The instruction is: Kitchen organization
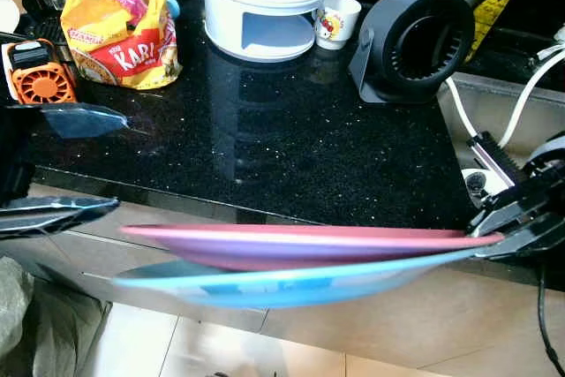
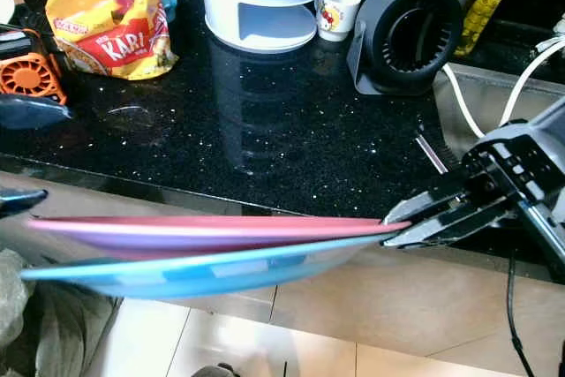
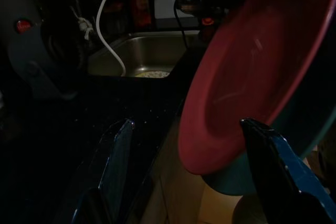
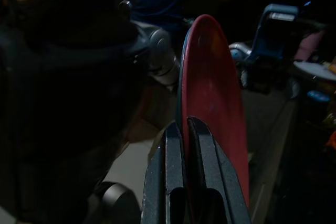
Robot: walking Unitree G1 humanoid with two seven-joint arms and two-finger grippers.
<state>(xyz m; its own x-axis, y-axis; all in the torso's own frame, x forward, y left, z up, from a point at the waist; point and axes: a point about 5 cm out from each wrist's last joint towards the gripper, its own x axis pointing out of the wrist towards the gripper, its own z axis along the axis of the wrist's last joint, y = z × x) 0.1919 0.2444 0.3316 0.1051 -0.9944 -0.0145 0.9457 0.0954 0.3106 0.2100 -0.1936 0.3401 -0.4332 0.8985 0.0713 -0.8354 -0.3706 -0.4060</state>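
Observation:
A red plate (image 1: 300, 240) lies against a blue plate (image 1: 282, 284), both held upright in front of the counter edge. My right gripper (image 2: 397, 222) is shut on their right rims; in the right wrist view its fingers (image 4: 176, 150) clamp the red plate (image 4: 215, 98) edge-on. My left gripper (image 1: 124, 162) stands open at the left, one finger over the counter and one just off the plates' left rim, not touching. In the left wrist view the red plate (image 3: 247, 72) sits between and beyond the spread fingers (image 3: 118, 161).
The black granite counter (image 1: 291, 130) holds a white tiered rack (image 1: 263, 6), a small cup (image 1: 337, 19), a dark round appliance (image 1: 415, 46), a yellow snack bag (image 1: 119, 37) and an orange fan (image 1: 40, 72). A sink (image 3: 139, 56) with a white cable (image 1: 521, 99) lies at the right.

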